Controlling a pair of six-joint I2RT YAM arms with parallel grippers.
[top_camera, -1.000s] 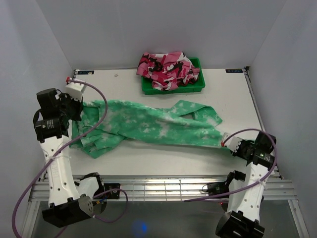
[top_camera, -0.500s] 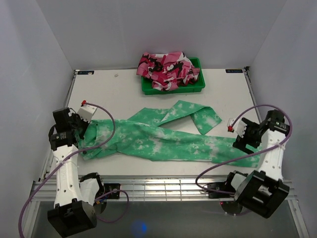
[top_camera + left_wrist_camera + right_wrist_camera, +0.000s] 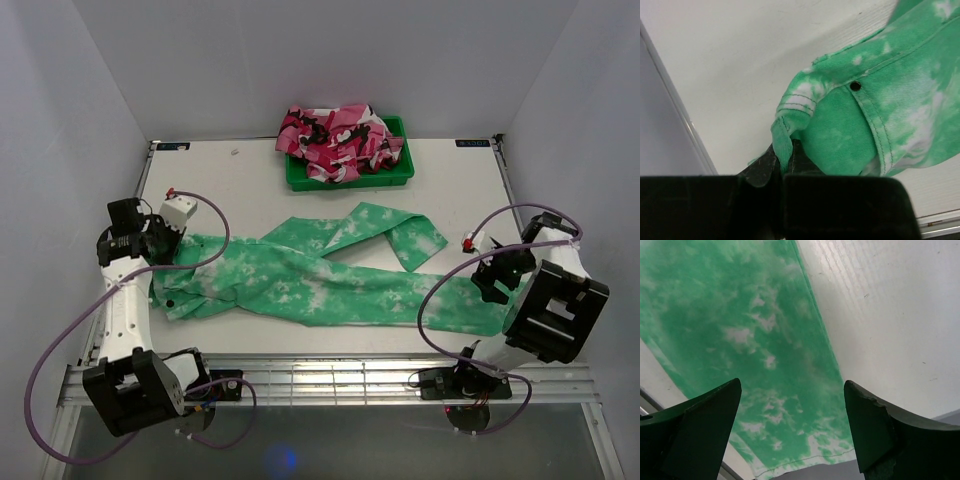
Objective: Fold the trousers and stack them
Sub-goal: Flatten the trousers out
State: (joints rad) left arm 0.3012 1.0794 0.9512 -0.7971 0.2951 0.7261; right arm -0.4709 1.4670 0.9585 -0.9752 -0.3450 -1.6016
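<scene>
A white tabletop (image 3: pixel 250 170) stands between pale walls (image 3: pixel 100 80), with a green bin (image 3: pixel 398 178) of pink cloth (image 3: pixel 340 135) at its far edge. The trousers (image 3: pixel 300 280), bright green blotched cloudy white, sprawl across the near half. On the left gripper (image 3: pixel 782 160) the jaws pinch the waistband; on the right gripper (image 3: pixel 790 385) they gape wide above a leg.

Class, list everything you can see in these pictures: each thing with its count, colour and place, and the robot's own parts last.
trousers: one pair, green with white blotches, spread across the table's near half
bin: one, green, far edge of the table
bundled cloth: pink, white and black, heaped in the bin
table: one, white
cables: two, purple, one per arm
arms: two, white and black
left pincer: pinching the trousers' edge
right pincer: open above a trouser leg
</scene>
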